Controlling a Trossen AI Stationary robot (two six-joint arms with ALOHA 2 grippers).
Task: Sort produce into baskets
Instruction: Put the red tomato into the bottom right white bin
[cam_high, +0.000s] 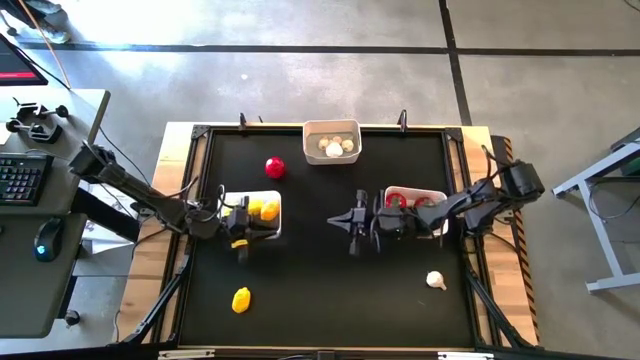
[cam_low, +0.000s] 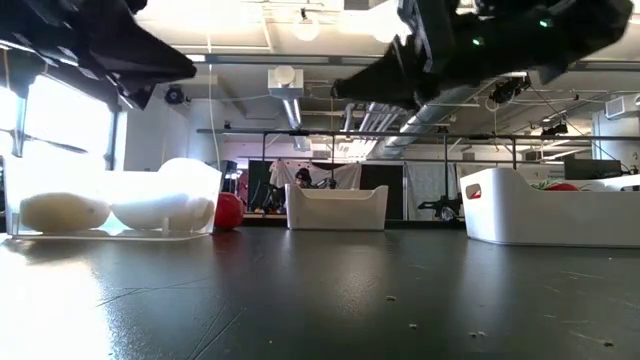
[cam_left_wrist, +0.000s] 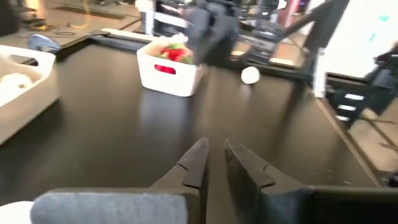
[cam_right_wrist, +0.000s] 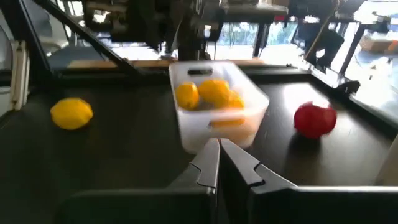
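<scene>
From the high view, you have three baskets on the worktop: garlic basket (cam_high: 332, 141) at the far edge, lemon basket (cam_high: 255, 214) left of centre, tomato basket (cam_high: 413, 206) toward the right edge. Three pieces remain loose: a tomato (cam_high: 274, 167), a lemon (cam_high: 241, 299) near the front edge, a garlic bulb (cam_high: 435, 280). The left wrist view shows the left gripper (cam_left_wrist: 214, 163) narrowly parted, empty. The right wrist view shows the right gripper (cam_right_wrist: 219, 158) nearly closed, empty. Judged mostly sorted.
</scene>
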